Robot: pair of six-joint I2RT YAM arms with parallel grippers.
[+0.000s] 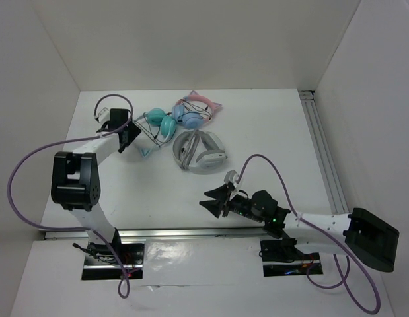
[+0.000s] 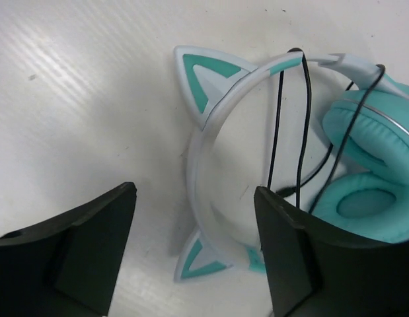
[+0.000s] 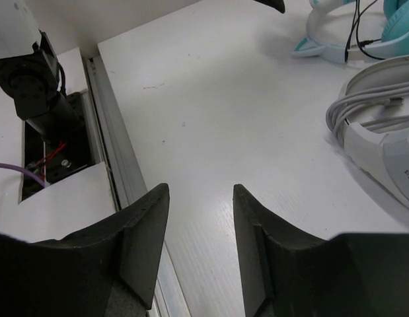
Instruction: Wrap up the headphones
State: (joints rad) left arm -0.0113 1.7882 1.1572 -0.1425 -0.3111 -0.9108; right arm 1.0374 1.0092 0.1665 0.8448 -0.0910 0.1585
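The teal headphones (image 1: 161, 125) lie at the back of the table, left of centre. In the left wrist view their white headband (image 2: 211, 125) with two teal cat ears lies on the table, the thin black cable (image 2: 277, 119) looped over it, and the teal ear cups (image 2: 369, 132) to the right. My left gripper (image 1: 137, 135) is open, its jaws standing either side of the headband's lower part (image 2: 194, 191) without touching it. My right gripper (image 1: 207, 199) is open and empty over bare table (image 3: 199, 191), well in front of the headphones (image 3: 336, 39).
Grey-white plain headphones (image 1: 201, 150) with a grey cable lie right of the teal ones, also in the right wrist view (image 3: 382, 132). Blue-and-pink cat-ear headphones (image 1: 194, 109) lie behind them. A metal rail (image 1: 323, 152) runs along the table's right side. White walls enclose the table.
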